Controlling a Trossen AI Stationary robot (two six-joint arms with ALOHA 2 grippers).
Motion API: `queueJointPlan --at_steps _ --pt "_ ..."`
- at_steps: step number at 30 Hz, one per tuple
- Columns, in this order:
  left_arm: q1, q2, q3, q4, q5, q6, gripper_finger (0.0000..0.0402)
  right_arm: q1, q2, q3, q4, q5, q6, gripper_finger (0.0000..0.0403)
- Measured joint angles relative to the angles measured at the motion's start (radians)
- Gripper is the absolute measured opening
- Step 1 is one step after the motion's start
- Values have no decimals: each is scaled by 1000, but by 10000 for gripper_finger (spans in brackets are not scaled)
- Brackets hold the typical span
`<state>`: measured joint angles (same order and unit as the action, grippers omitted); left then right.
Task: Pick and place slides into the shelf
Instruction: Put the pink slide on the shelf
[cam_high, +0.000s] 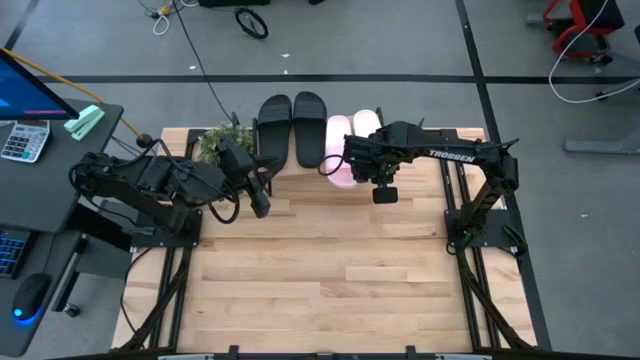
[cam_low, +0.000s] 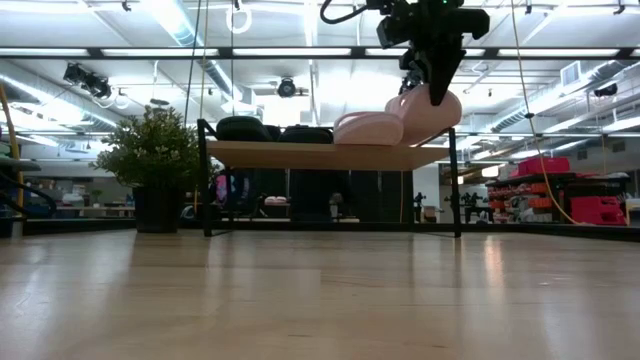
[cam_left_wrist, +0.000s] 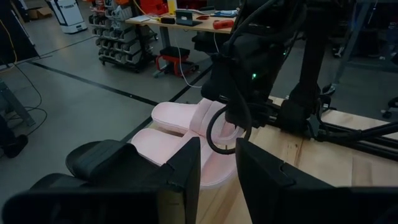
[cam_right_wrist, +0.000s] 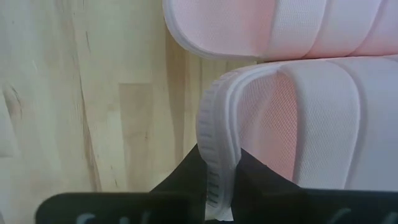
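Note:
The shelf (cam_low: 300, 155) stands at the table's far edge with its wooden board on thin black legs. Two black slides (cam_high: 292, 125) lie side by side on it, and one pink slide (cam_low: 366, 127) lies flat to their right. My right gripper (cam_low: 432, 88) comes down from above, shut on the second pink slide (cam_low: 432, 112), which sits tilted at the board's right end. My left gripper (cam_high: 260, 198) hovers open over the table, in front of the shelf's left part, and touches nothing. In the left wrist view both pink slides (cam_left_wrist: 168, 134) show past its fingers. My right gripper pinches the pink slide's sole rim (cam_right_wrist: 214, 146) at one end between its two fingers (cam_right_wrist: 186, 177). It comes from above, slanting toward the far edge. The slide is tilted, with the gripped end raised and the lower part down on the shelf board beside the other pink slide.
A potted plant (cam_low: 155, 160) stands just left of the shelf at the table's far left corner (cam_high: 222, 142). The slatted wooden tabletop (cam_high: 330, 260) stretches toward the near edge. A desk with a calculator (cam_high: 22, 140) sits off the table's left side.

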<state>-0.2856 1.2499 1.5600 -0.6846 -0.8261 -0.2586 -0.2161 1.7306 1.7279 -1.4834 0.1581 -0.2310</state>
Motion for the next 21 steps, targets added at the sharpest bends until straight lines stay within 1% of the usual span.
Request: queueJointPlan --at_steps 3,7,9,13,17,21 --pt "0 0 0 0 0 0 107 0 0 0 -2 3 -1 59" --pt "0 0 0 0 0 0 107 2 0 0 -16 49 1 69" --pt "0 0 0 0 0 0 107 9 0 0 -19 79 1 62" --pt "0 0 0 0 0 0 107 34 0 0 -21 133 -8 33" --pt "0 0 0 -1 0 0 107 58 1 0 -34 174 -24 33" --pt "0 0 0 -2 0 0 107 65 1 0 -85 184 -72 33"
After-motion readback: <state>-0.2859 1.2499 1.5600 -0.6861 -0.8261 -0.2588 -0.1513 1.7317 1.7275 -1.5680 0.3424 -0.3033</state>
